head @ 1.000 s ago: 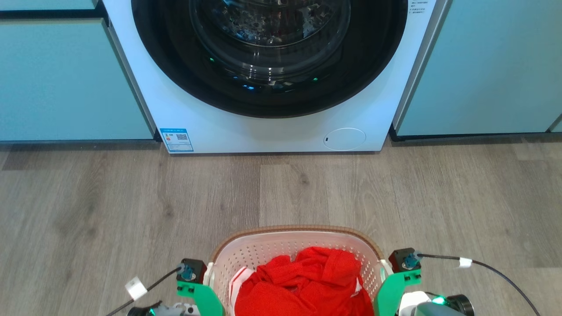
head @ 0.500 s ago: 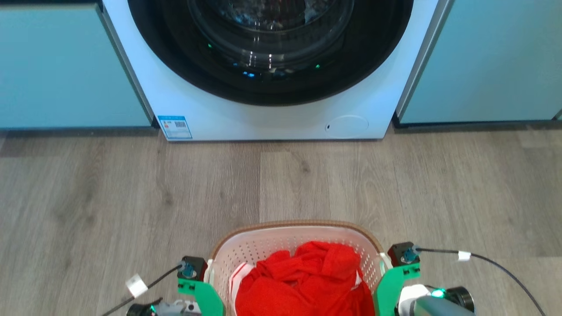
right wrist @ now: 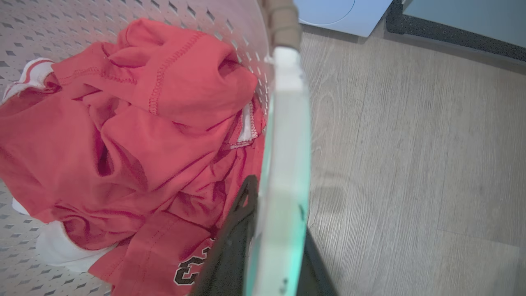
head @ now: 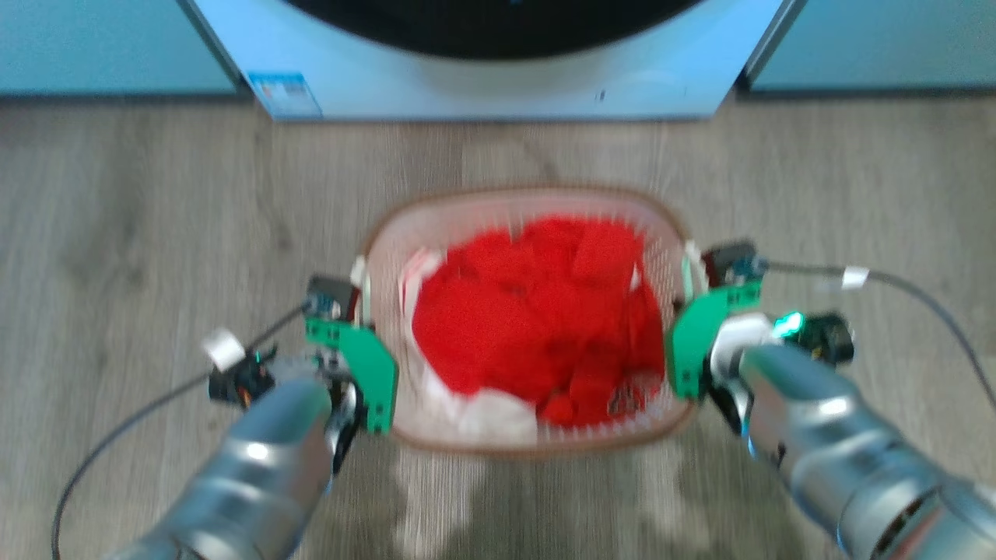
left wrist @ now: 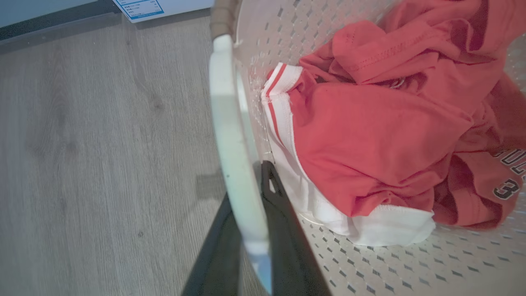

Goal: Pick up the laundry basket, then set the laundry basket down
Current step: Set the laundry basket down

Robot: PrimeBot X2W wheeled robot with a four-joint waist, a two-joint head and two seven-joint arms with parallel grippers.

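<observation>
The laundry basket [head: 537, 447], white and perforated with a brown rim, sits in the middle of the blurred head view, full of red clothes [head: 537, 311]. My left gripper [head: 354, 311] is shut on its left white handle [left wrist: 232, 144], one dark finger [left wrist: 283, 230] inside the wall and one outside. My right gripper [head: 692, 288] is shut the same way on the right handle [right wrist: 285, 164], with its inner finger [right wrist: 236, 230] against the clothes. Whether the basket rests on the floor or hangs just above it, I cannot tell.
A white washer [head: 498, 85] stands straight ahead, close beyond the basket, with pale blue cabinets [head: 101, 47] on either side. Grey wood floor [head: 156, 218] spreads left and right. Cables [head: 895, 288] trail from both wrists.
The head camera has tipped down: the washer has slid up the picture, and the whole basket and both forearms now show. Both grips on the handles hold as before.
</observation>
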